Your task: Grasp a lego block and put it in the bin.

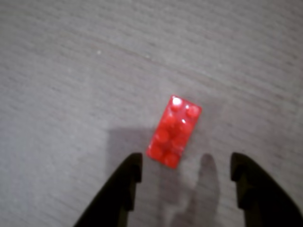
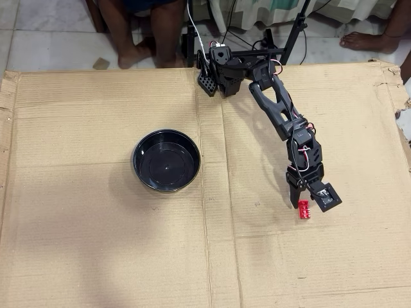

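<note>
My two fingertips (image 1: 129, 176) sit closest to the wrist camera, spread wide, nothing between them, touching nothing. Gripper (image 1: 186, 172) empty. The lego block (image 1: 173, 131) lies just ahead of the gap, studs up, tilted a bit off my closing line, its near corner just past the left tip in the wrist view. It sits flat on the cardboard (image 2: 96, 256), apart from both tips.

Step in hand: approach, pre-grasp. Next move calls for easing forward and down so the brick sits between my fingers, maybe a small wrist twist to square up with its long sides, then closing.

In the overhead view the block (image 2: 304, 210) is right by my gripper (image 2: 303, 200); height above the surface is hard to judge, picture is soft. The bin (image 2: 142, 174) is well apart, off to the left in that view, empty.
</note>
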Motion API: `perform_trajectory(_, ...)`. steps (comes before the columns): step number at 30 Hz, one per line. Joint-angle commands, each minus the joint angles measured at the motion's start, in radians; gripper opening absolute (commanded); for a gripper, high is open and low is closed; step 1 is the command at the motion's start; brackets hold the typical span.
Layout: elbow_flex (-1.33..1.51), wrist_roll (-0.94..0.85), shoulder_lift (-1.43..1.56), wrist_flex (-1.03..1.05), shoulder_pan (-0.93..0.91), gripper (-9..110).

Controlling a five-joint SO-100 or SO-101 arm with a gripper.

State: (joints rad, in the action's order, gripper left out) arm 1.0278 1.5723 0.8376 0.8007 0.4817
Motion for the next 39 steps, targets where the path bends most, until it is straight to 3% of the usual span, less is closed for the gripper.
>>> perform_trajectory(1,-0.048,0.006,0.006,-0.044,0.009,22)
perform_trajectory(31,-0.219,0.008,-0.253,-0.072,0.011,20)
perform_trajectory(39,-0.215,0.008,-0.270,-0.072,0.006,0)
